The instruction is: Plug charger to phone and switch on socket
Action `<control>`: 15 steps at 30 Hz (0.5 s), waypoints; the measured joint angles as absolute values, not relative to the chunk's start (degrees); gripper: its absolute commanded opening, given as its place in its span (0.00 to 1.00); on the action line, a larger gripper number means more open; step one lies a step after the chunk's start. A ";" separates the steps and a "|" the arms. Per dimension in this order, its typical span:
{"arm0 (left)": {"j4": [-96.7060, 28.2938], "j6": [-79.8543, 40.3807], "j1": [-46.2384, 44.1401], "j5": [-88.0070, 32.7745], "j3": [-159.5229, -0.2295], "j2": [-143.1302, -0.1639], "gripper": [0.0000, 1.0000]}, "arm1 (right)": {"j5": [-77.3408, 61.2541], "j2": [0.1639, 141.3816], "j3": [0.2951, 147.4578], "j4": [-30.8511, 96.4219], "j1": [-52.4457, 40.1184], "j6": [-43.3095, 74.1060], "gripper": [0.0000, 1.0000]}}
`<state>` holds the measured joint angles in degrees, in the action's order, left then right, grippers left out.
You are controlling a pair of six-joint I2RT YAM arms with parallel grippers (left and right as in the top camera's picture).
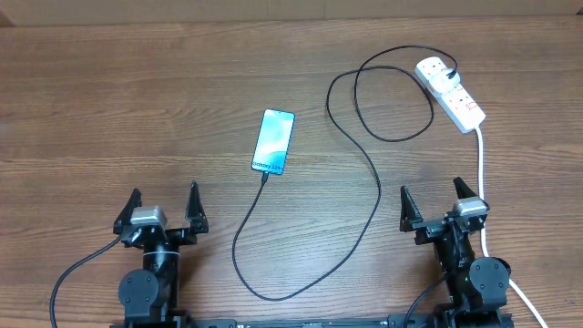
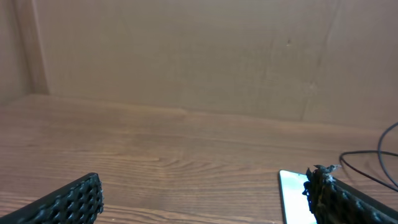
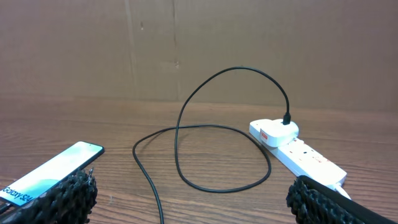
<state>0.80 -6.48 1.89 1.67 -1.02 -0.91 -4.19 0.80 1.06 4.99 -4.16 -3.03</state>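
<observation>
The phone (image 1: 273, 141) lies flat, its long side running away from the robot, top tipped slightly right. The left end effector (image 1: 164, 205) and right end effector (image 1: 435, 202) stand wide, empty.

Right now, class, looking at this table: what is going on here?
Nothing is being handled. The left gripper and the right gripper both stand open and empty. The phone lies face up, with the charger cable reaching its bottom edge; whether the tip is seated is unclear. The cable's plug sits in the power strip.
</observation>
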 measured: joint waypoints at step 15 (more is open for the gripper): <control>-3.81 -5.89 1.89 6.76 -0.54 -0.91 1.00 | -4.19 0.80 1.06 4.99 -4.16 -3.01 1.00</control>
<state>-3.81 -5.89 1.89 6.76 -0.54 -0.91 -4.19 0.80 1.06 4.99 -4.16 -3.01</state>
